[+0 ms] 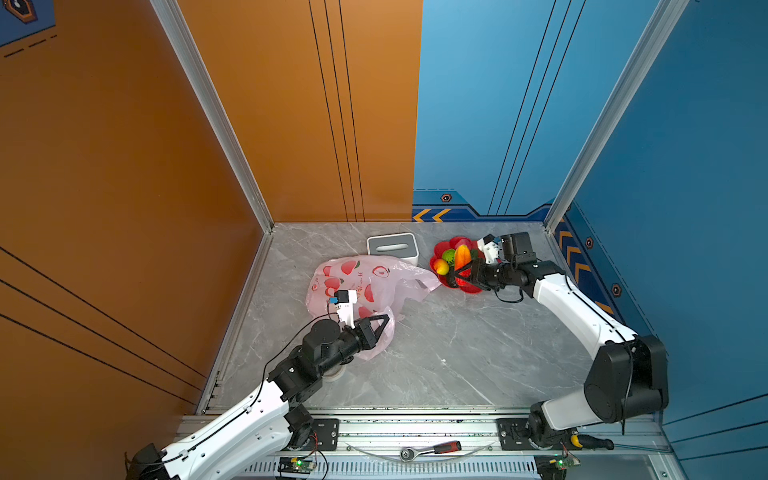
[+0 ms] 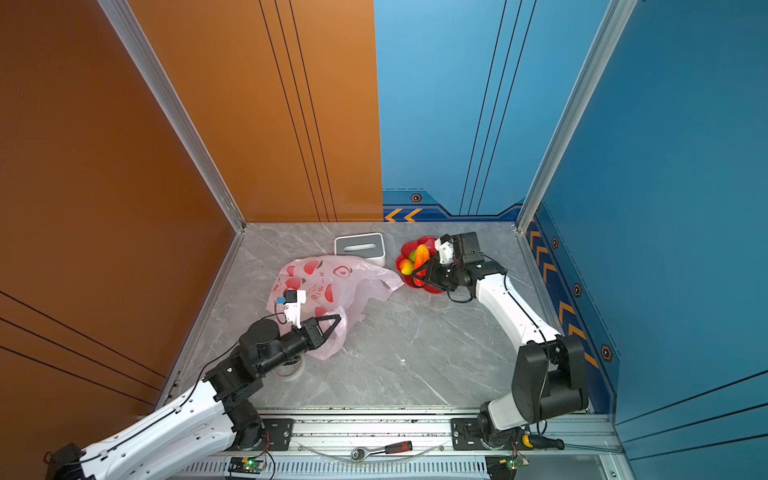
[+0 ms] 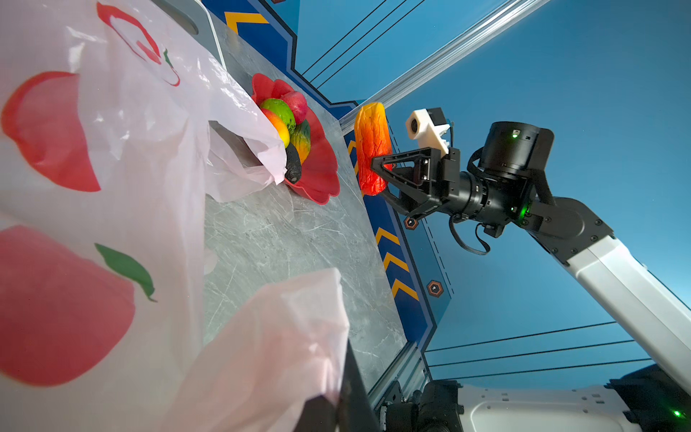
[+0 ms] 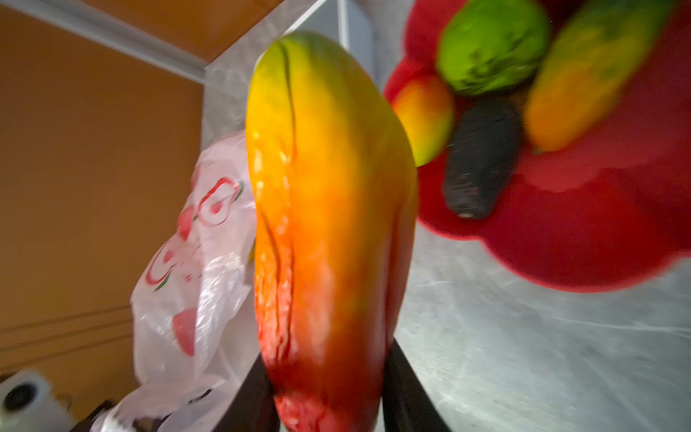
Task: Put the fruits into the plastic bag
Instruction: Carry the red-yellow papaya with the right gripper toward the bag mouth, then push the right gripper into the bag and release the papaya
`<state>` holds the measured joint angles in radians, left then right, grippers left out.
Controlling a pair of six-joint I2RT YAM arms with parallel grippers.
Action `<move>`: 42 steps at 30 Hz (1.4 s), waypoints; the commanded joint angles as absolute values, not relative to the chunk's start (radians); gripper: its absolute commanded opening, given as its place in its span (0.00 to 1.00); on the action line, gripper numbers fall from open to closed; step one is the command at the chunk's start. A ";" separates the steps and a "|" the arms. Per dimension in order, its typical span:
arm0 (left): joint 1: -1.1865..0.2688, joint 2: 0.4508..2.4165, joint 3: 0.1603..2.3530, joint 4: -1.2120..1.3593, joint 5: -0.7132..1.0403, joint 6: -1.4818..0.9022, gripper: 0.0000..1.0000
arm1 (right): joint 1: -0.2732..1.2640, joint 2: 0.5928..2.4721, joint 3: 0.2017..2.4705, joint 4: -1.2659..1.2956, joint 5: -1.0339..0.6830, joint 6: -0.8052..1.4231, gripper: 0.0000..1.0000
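Observation:
The pale-pink plastic bag (image 1: 365, 282) (image 2: 328, 278) printed with red apples lies crumpled on the marble table. My left gripper (image 1: 388, 318) (image 3: 338, 404) is shut on a fold of the bag's near edge, holding it raised. My right gripper (image 1: 457, 274) (image 4: 329, 404) is shut on a long orange-red fruit (image 1: 462, 257) (image 3: 372, 149) (image 4: 329, 224), held nearly level above the red flower-shaped dish (image 1: 457, 243) (image 3: 321, 168). Other fruits stay in the dish: a green one (image 3: 278, 112) (image 4: 493, 41), a pink-red one (image 3: 295, 104), a dark one (image 3: 293, 164) and yellow-red ones (image 1: 440, 266).
A white-and-grey tissue box (image 1: 392, 247) stands behind the bag near the back wall. A tape roll (image 2: 291, 370) lies under my left arm. A ratchet wrench (image 1: 432, 449) rests on the front rail. Walls close in the back and both sides.

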<state>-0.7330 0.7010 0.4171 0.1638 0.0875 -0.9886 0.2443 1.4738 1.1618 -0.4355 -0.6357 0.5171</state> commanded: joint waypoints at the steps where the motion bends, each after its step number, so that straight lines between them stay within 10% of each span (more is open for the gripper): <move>1: -0.723 0.697 0.429 0.156 0.108 -0.977 0.00 | 0.315 1.436 1.138 -0.373 -0.794 0.535 0.30; 17: -0.724 0.680 0.427 0.157 0.118 -0.974 0.00 | 0.632 1.595 1.156 -0.591 -0.742 0.392 0.31; 42: -0.755 0.684 0.438 0.166 0.153 -0.959 0.00 | 0.716 1.924 1.489 -0.589 -0.609 0.475 0.31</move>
<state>-0.7460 0.6857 0.4171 0.1638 0.1360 -0.9844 0.7250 1.8980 1.4509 -0.5915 -0.6712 0.4248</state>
